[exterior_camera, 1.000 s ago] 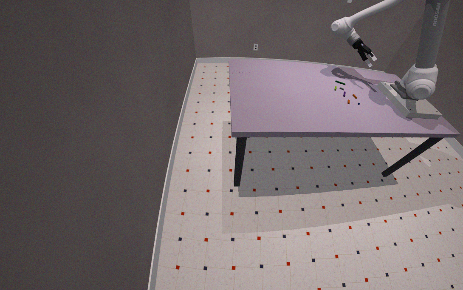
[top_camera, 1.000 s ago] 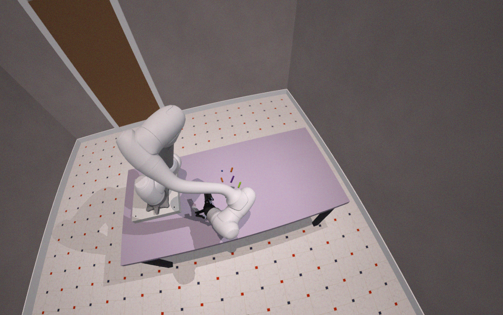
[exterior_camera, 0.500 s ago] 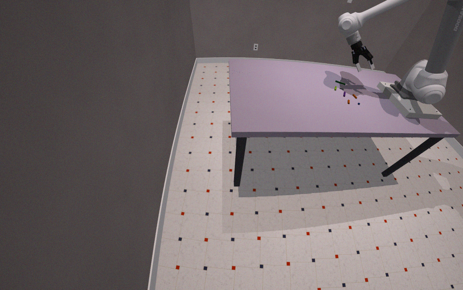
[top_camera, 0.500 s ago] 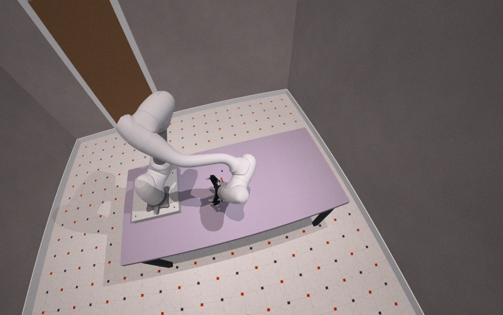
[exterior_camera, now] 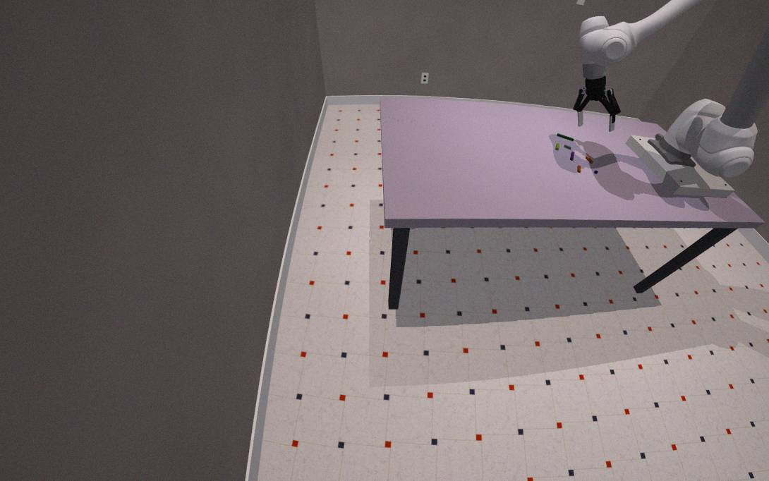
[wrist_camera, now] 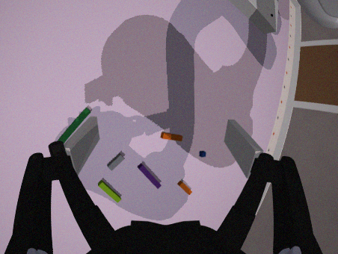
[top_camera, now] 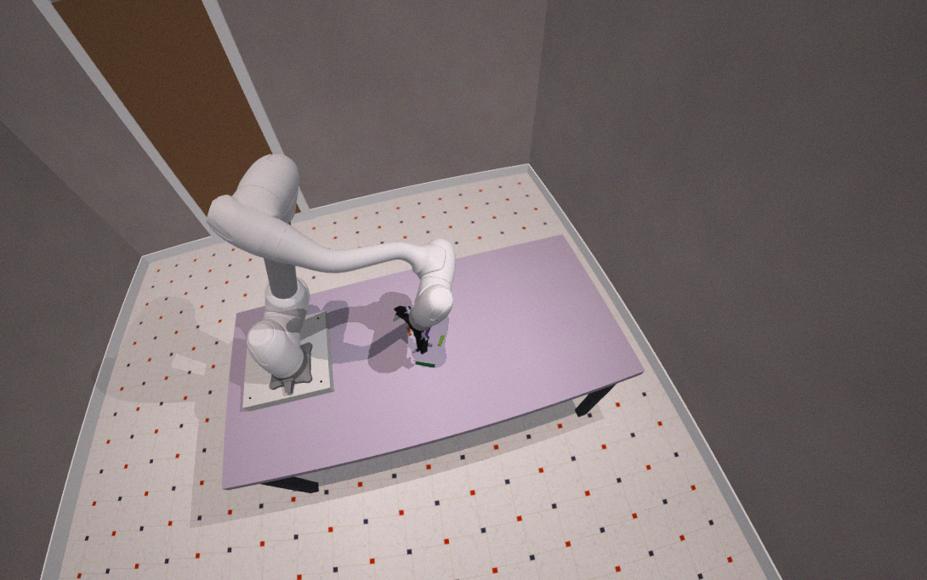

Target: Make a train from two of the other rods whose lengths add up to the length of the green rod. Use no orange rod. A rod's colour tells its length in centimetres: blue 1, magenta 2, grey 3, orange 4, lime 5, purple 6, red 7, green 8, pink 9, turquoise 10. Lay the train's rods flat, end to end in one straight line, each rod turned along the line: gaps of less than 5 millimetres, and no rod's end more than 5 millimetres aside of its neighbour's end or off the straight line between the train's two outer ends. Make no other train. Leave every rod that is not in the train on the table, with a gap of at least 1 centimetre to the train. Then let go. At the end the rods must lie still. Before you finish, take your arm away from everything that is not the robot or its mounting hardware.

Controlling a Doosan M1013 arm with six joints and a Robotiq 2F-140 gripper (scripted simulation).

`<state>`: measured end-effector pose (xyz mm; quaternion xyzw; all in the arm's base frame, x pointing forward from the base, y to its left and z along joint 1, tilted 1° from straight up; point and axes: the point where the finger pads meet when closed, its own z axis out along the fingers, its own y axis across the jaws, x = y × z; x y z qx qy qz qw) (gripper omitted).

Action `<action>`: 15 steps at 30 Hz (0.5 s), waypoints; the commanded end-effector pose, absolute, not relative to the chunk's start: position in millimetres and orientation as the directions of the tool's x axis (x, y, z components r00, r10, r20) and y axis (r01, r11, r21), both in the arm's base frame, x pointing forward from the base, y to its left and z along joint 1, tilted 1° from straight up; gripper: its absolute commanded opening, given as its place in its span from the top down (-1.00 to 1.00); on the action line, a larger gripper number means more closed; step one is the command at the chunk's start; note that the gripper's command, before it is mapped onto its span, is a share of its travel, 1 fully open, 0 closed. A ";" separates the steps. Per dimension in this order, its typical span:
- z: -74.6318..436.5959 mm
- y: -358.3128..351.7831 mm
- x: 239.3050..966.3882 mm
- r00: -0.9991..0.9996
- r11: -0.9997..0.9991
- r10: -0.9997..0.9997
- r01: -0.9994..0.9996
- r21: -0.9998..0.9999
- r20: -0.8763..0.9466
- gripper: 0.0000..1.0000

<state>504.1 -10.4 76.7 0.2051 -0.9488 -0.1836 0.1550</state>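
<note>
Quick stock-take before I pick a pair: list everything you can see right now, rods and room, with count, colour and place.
Green rod: 1, far left of the cluster, by the pincer's finger in the wrist view.
Grey rod: 1, right of the green.
Lime rod: 1, below the grey in the wrist view.
Purple rod: 1, mid-cluster.
Orange rods: 2, right of the purple, apart.
Blue rod: 1, tiny, rightmost.
Table: 1, lilac top, dark legs.
Base plate: 1, pale grey, on the table's end.
Floor: cream tiles, red and dark dots.
Door: 1, brown, back wall.
Wall socket: 1, white.
Arm: 1, white, reaching over the rods.
Pincer: 1, black, open, empty, above the cluster.
</note>
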 end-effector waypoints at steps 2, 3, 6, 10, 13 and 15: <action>61.2 13.1 535.9 -0.832 0.822 -0.540 -0.487 0.295 0.130 -1.00; 59.0 17.3 541.5 -0.823 0.814 -0.557 -0.512 0.274 0.115 -1.00; 52.1 29.8 558.2 -0.792 0.786 -0.606 -0.583 0.206 0.075 -1.00; 43.1 46.8 580.4 -0.740 0.738 -0.672 -0.666 0.111 0.028 -1.00; 40.8 50.9 586.0 -0.726 0.724 -0.688 -0.684 0.086 0.017 -1.00; 36.4 59.1 596.7 -0.696 0.696 -0.718 -0.717 0.038 -0.001 -1.00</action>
